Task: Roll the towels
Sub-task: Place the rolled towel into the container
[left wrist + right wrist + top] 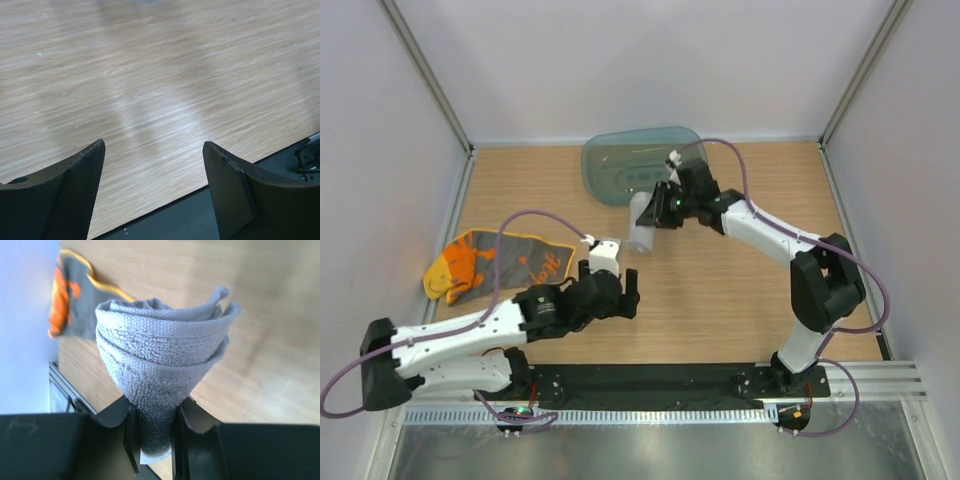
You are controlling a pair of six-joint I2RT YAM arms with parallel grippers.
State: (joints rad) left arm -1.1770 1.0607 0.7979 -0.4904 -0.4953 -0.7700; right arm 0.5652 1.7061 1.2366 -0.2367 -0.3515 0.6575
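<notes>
1. Pinching the grey towel (pixel 160 355) around its middle, the right hand (pixel 152 425) has its two fingers (pixel 131 437) pressed in on the cloth. The towel is wound into a fat roll that sticks out in front of the hand.
2. From above, the roll sits just past the tips of the right hand. The teal tray (pixel 620 165) is near, off to one side of the hand. I cannot tell if the roll touches the table (pixel 720 290) or hangs a bit above it.
3. The left hand (pixel 155 165) is spread wide. Nothing is between its fingers, and only bare table is under it.
4. The yellow-orange towel (pixel 485 262) lies flat and not rolled. It is back behind the left hand, beside that arm, and well apart from the right hand.
5. I think the roll could come undone. Only the middle is pinched, and the far end has a loose flap, so a tip or a shake may let it unwind.
6. Letting go too high could go wrong too. The soft roll may flop over and open up.
7. The tray is close, so a wide swing of the right hand could bump it or push the roll against it.
</notes>
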